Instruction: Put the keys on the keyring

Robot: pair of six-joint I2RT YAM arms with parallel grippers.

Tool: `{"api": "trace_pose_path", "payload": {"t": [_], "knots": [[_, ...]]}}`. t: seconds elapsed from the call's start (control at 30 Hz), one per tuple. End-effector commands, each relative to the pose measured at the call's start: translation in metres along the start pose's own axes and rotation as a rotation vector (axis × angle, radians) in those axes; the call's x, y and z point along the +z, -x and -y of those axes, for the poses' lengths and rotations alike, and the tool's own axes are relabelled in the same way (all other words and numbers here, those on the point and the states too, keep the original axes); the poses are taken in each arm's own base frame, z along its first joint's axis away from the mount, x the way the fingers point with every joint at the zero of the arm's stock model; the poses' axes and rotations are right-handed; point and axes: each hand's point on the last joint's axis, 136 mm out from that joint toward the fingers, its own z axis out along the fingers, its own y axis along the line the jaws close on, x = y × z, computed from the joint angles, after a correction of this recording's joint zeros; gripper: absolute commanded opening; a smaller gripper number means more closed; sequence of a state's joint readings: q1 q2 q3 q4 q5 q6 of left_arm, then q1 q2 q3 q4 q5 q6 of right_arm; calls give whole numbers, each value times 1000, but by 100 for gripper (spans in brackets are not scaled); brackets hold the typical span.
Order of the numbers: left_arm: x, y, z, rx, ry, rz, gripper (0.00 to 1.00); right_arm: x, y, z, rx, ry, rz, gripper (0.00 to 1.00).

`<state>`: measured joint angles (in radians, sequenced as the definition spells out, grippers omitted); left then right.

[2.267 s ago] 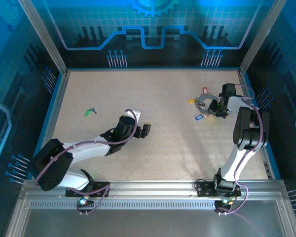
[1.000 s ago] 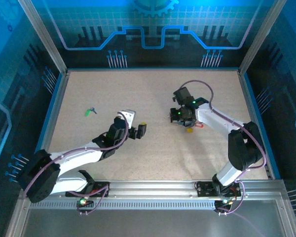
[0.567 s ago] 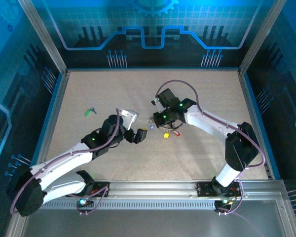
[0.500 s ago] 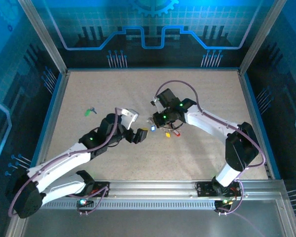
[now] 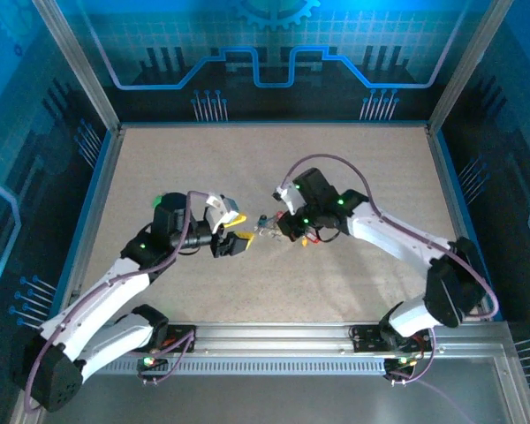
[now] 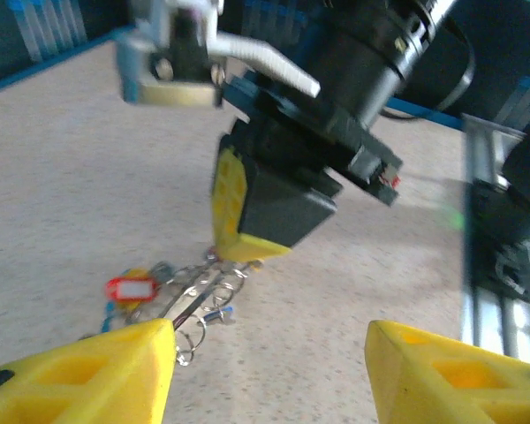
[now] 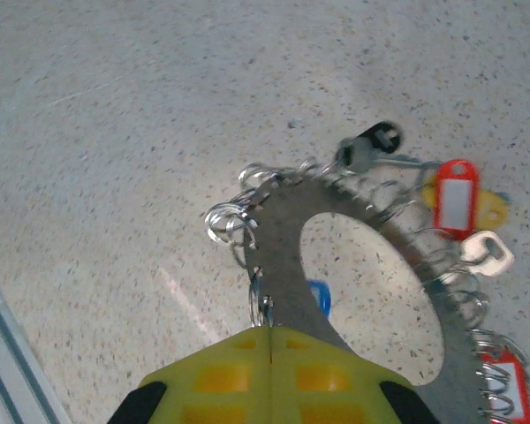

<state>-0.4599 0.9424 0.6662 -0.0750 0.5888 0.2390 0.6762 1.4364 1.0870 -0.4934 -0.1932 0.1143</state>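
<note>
My right gripper (image 7: 270,332) is shut on the edge of the keyring (image 7: 283,231), a flat grey ring hung round with small wire loops. Its keys trail off the far side, with a red tag (image 7: 457,194), a white one (image 7: 486,253), a black one (image 7: 379,137) and a blue one (image 7: 318,297). In the top view the keyring (image 5: 267,231) hangs low over the middle of the table between my right gripper (image 5: 283,228) and my left gripper (image 5: 234,240). My left gripper (image 6: 269,343) is open, its left finger (image 6: 97,371) close beside the ring's near end (image 6: 193,299), nothing between the fingers.
A small green spot (image 5: 163,199) shows at the left arm's far edge, mostly hidden by the arm. Blue walls and metal rails (image 5: 274,336) border the speckled table (image 5: 353,159). The right arm's cable (image 5: 322,162) loops above the centre.
The right arm carried the keyring from the right side to the table's middle. The left arm swung up to face it, and its jaws narrowed somewhat.
</note>
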Motion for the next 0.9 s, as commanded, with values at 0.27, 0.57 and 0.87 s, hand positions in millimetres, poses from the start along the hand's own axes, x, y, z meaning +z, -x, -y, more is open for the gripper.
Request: {"api": "trace_pose_path", "payload": {"t": [0.27, 0.57, 0.87], "knots": [[21, -5, 37, 230, -357, 61, 45, -39, -9, -36, -396, 75, 274, 0], [48, -23, 43, 290, -387, 78, 39, -36, -13, -39, -426, 89, 268, 0], [67, -38, 24, 239, -324, 68, 37, -34, -13, -44, -453, 111, 265, 0]]}}
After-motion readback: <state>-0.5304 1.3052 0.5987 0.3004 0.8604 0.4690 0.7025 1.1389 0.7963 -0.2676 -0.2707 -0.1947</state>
